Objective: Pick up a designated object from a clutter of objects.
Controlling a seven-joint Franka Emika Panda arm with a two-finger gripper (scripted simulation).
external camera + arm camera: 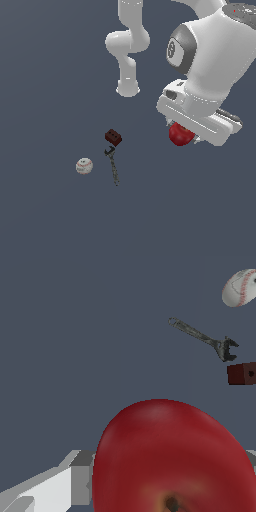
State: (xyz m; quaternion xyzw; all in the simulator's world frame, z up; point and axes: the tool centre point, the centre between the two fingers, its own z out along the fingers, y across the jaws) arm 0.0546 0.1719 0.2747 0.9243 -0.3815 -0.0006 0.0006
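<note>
Holding: apple (172,461) was clamped between the jaws of the gripper (186,134) | raised above the surface (50,215), clear of baseball (84,165), brick (113,136), wrench (113,167)

A glossy red apple (180,135) sits right of centre in the exterior view; baseball (84,165), brown brick (113,137) and grey wrench (113,167) lie left of centre.

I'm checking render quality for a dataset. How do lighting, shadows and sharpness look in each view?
Exterior view: flat, even light, no cast shadows under the baseball, wrench or brick; soft, low-detail edges. Wrist view: the red apple fills the foreground with a faint sheen, no harsh glare; distant items stay reasonably sharp.
</note>
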